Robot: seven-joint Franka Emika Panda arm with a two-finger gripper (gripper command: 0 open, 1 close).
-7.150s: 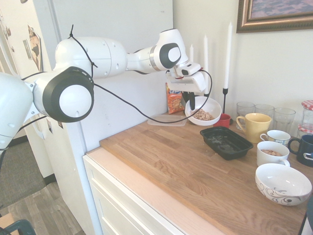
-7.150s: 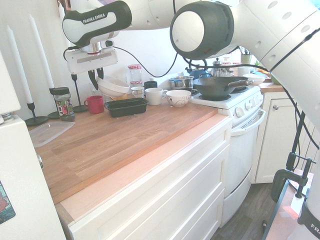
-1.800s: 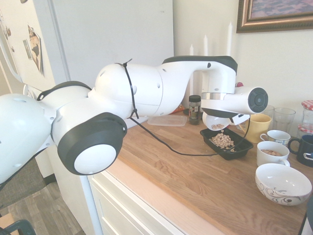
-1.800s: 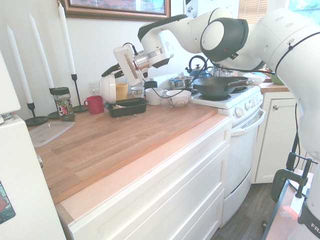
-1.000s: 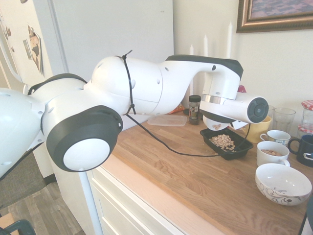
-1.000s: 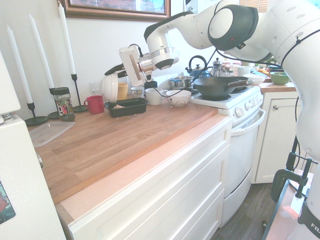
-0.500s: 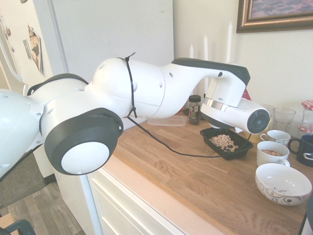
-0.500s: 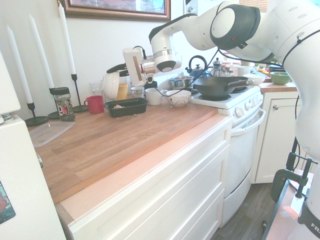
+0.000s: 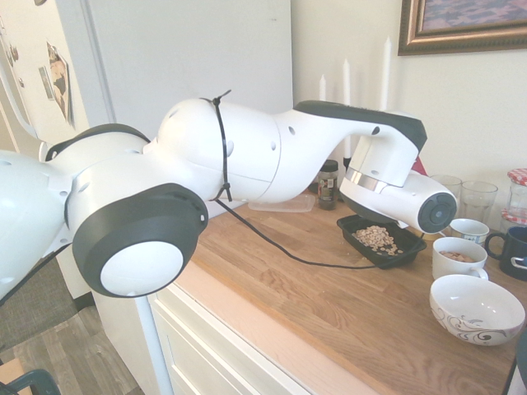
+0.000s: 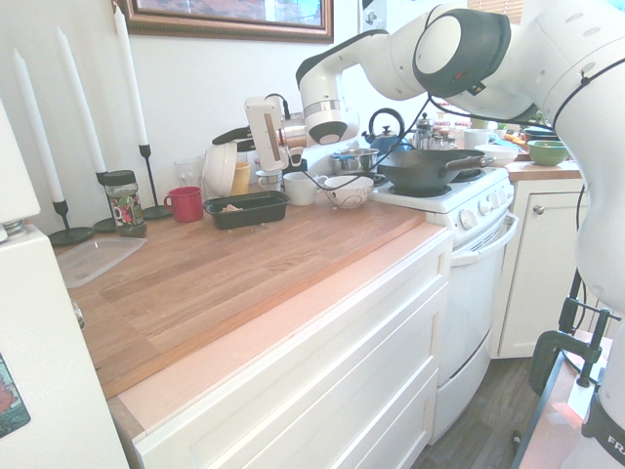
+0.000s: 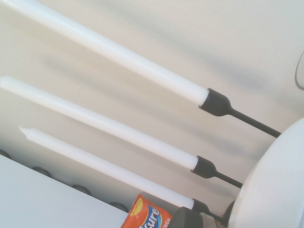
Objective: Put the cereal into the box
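A: Where does the cereal (image 9: pixel 375 238) sit?

B: It lies as a heap inside the box (image 9: pixel 410 248), the black tray near the back edge of the bench (image 9: pixel 329 304), beside the mugs. In the second exterior view the box (image 10: pixel 246 208) shows a little tan at its middle.

A: And the tool?

B: The tool (image 10: pixel 234 138) is held above and just behind the box, clamped on the rim of a white bowl (image 10: pixel 219 168) that is tipped on its side. The wrist view sees only the bowl's pale curve (image 11: pixel 273 190), white candles (image 11: pixel 109 132) and an orange snack bag (image 11: pixel 147 214).

A: So the pour looks finished?

B: I judge so; I cannot see inside the bowl, so a few pieces might remain. The step in hand seems to be righting the bowl and taking it away.

A: How to do that well?

B: Turn it level above the box, so strays fall into the tray. Then carry it clear of the red mug (image 10: pixel 185 203) and the candle holder (image 10: pixel 149 186), and set it down on bare bench before letting go.
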